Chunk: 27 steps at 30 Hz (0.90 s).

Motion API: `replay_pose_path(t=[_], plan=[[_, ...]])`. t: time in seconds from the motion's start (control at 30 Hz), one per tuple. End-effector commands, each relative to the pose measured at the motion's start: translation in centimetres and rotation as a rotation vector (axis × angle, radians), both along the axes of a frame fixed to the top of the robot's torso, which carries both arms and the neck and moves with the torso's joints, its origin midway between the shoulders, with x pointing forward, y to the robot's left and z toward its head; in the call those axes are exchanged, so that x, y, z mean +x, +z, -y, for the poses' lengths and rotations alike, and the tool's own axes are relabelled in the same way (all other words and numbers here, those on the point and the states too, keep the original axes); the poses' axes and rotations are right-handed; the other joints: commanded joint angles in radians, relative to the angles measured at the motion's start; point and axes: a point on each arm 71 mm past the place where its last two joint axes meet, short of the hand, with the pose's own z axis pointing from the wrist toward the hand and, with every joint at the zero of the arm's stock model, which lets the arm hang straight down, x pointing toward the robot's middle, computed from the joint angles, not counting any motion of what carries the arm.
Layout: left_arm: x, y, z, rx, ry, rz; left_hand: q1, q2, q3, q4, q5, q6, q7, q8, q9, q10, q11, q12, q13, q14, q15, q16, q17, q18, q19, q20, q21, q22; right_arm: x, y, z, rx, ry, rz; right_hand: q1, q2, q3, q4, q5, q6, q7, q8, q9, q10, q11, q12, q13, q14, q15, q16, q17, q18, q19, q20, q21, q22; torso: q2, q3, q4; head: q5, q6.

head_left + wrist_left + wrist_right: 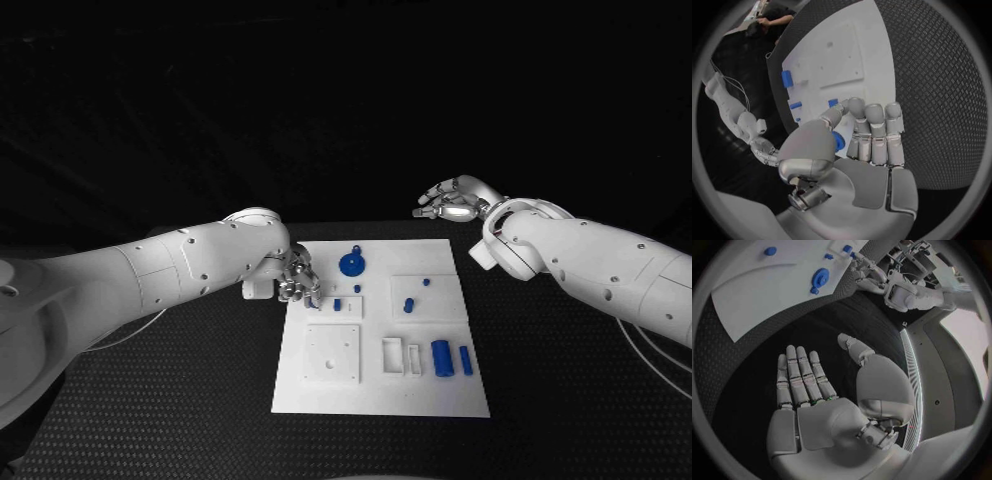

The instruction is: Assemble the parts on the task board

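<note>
Left hand (pixel 296 278) sits at the board's (pixel 433 390) left edge, thumb and fingers pinching a small blue part (pixel 838 140), by my reading. Right hand (pixel 459 200) hovers beyond the board's far right corner, fingers spread, holding nothing.

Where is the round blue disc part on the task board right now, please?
In the head view, the round blue disc lies at the task board's far end, just right of the left hand.
</note>
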Motion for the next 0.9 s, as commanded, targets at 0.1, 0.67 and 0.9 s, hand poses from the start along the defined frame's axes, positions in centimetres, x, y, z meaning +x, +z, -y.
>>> replay_pose_path(t=[0.1,0.67,0.9], plan=[[-0.36,-0.55,0.59,0.004,-0.026,-0.027,0.025,0.012,0.054,-0.058,0.006,0.016,-0.007,0.003,0.008,0.004,-0.003,0.007,0.002,0.003,-0.004,0.005,0.001,-0.004,0.006,-0.081,0.006,0.022,-0.05,-0.01,-0.19,-0.002,0.015,-0.002,0.009,0.001,-0.004,0.003,0.004,-0.006,0.056,0.004,-0.002,0.010,0.001,-0.006,0.001,0.003,0.003,-0.006,-0.001,-0.020,0.002,-0.003,-0.004,0.002,0.000,0.0002,0.0000,-0.001,-0.001],[-0.32,-0.85,0.53,0.008,-0.018,-0.031,0.016,0.012,0.052,-0.058,0.047,0.023,-0.010,-0.004,0.029,0.006,-0.005,0.016,0.009,0.005,-0.006,0.015,0.005,-0.004,0.007,-0.082,0.015,0.022,-0.07,0.00,-0.11,-0.002,0.014,-0.001,0.009,0.001,-0.004,0.002,0.004,-0.006,0.056,0.004,-0.002,0.011,0.001,-0.008,0.001,0.003,0.003,-0.007,-0.002,-0.020,0.003,-0.004,-0.005,0.003,-0.001,0.0000,0.0011,-0.004,-0.004],[-0.20,-0.79,0.58,0.004,-0.009,-0.014,0.014,0.013,0.051,-0.057,0.053,0.024,-0.010,-0.006,0.033,0.006,-0.006,0.017,0.011,0.005,-0.007,0.017,0.005,-0.004,0.008,-0.082,0.016,0.021,-0.06,0.00,-0.11,-0.002,0.014,-0.001,0.010,0.000,-0.004,0.002,0.004,-0.006,0.056,0.004,-0.002,0.011,0.001,-0.009,0.001,0.003,0.003,-0.007,-0.002,-0.020,0.003,-0.004,-0.006,0.003,-0.001,-0.0003,0.0006,-0.005,-0.003]])
